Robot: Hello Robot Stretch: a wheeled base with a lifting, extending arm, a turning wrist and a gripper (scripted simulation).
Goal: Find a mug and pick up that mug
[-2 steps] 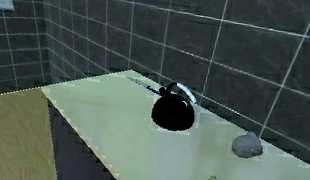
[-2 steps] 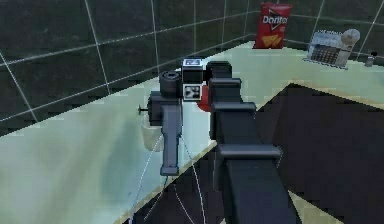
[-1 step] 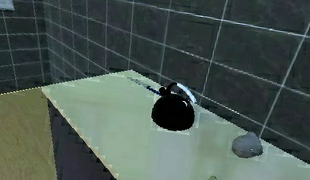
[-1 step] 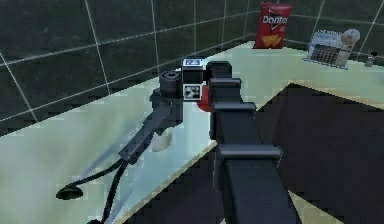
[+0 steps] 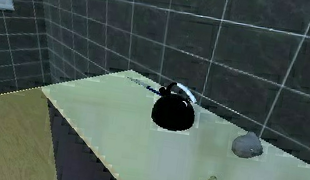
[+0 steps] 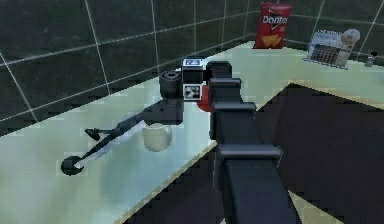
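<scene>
Arm side view shows me the mug (image 6: 155,137), a small pale cup, standing on the table (image 6: 40,150) close to its edge. My hand (image 6: 84,150) is reaching out at the mug. I cannot tell if it is over it, beside it or touching it. I also cannot tell if the fingers (image 6: 110,142) are spread or pressed together. I cannot tell if the hand holds anything either, because the mug sits on the table just there.

I think this is the grabbing step. To do it well, I would go slowly and get one finger on each side of the mug. I would not bump it, and I would lift straight up.

The table looks pale green and smooth, so the mug might slide. Far beyond the mug stand a red bag of chips (image 6: 273,27) and a white desk calendar. A black kettle (image 5: 173,109) and a grey lump (image 5: 247,144) sit on the table too. Behind the mug is a wall of dark tiles (image 6: 60,60).
</scene>
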